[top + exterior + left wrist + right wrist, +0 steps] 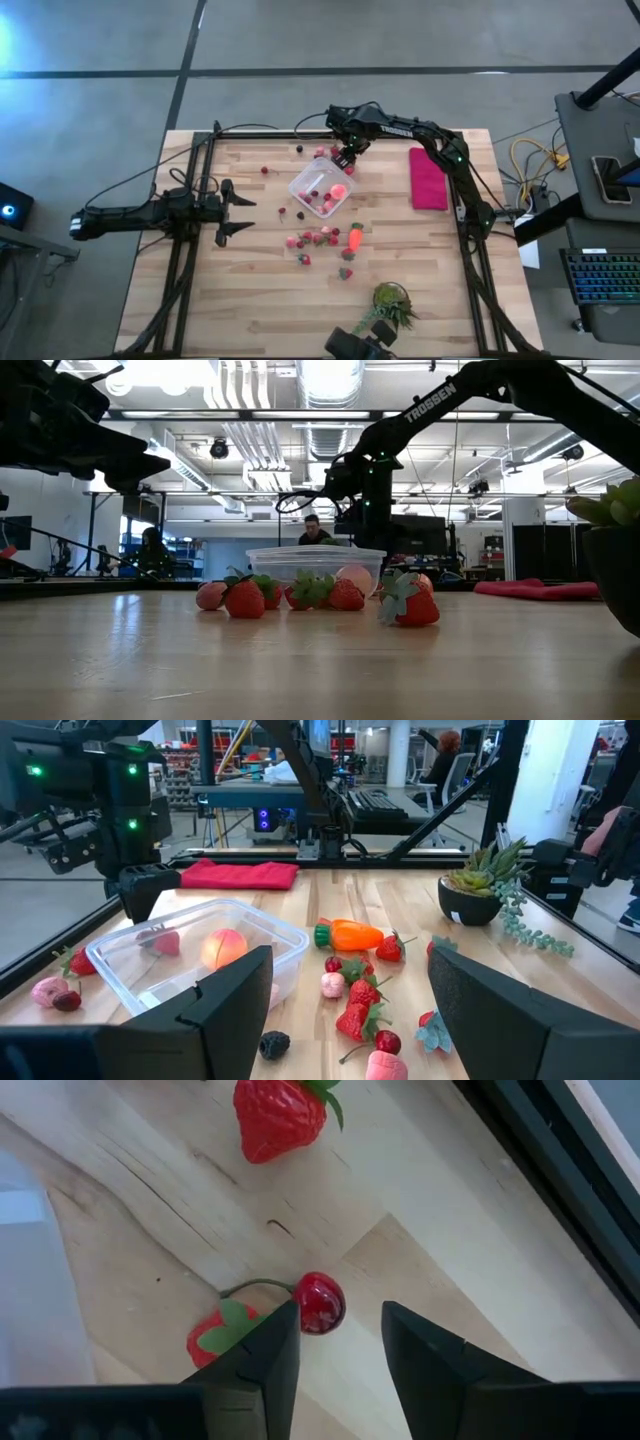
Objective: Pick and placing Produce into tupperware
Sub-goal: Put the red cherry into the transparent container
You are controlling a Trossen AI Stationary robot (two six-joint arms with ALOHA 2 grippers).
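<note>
My right gripper [340,1345], fingers apart, nears a red cherry [320,1301]; clear square plastic tupperware [320,189] holds a few pieces (most remain outside).

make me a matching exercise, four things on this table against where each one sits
Things:
1. peach
2. pink cloth
3. carrot
4. potted plant

Places:
A. near edge of the table, by the low camera
B. inside the clear container
C. right of the container, beside the right arm
D. in the cluster of fruit just in front of the container

Pairs: 1-B, 2-C, 3-D, 4-A
</note>
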